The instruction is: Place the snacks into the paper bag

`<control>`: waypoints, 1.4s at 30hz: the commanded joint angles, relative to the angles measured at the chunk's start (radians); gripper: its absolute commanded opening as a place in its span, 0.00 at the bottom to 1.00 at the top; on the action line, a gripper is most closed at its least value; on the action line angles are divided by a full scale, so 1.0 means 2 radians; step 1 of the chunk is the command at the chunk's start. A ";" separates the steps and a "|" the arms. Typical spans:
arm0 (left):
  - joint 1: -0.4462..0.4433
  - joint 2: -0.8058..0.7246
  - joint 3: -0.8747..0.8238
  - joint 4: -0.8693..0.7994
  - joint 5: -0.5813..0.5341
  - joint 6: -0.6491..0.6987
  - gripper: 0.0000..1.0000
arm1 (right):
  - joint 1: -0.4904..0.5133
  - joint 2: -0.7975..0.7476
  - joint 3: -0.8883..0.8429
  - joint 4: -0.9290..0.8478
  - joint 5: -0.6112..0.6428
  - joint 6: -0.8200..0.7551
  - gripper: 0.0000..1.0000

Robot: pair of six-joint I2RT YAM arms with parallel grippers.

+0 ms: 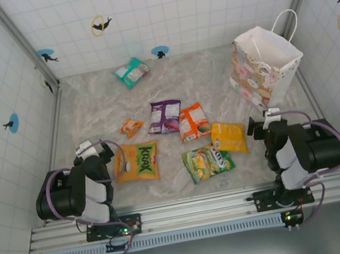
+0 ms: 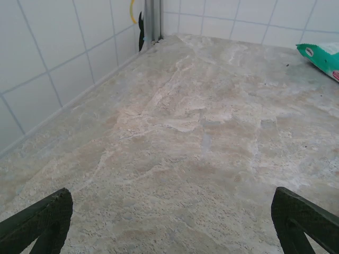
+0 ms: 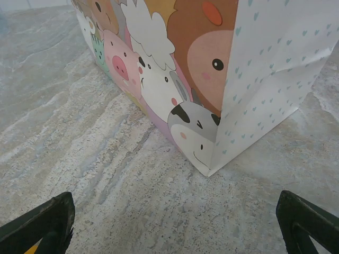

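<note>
Seen from above, the white paper bag [image 1: 264, 64] stands upright and open-mouthed at two o'clock on a marbled table [image 1: 88, 108]. Six snacks [image 1: 193, 121] lie clustered at centre, and a teal-white packet [image 1: 131, 72] lies apart at eleven o'clock. The left gripper [image 1: 97, 151] at nine o'clock and the right gripper [image 1: 266, 124] at four o'clock have their jaws spread wide, holding nothing.
</note>
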 commanded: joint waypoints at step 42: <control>-0.031 -0.082 0.005 -0.089 -0.045 0.023 0.94 | 0.012 -0.153 0.051 -0.231 -0.025 -0.005 1.00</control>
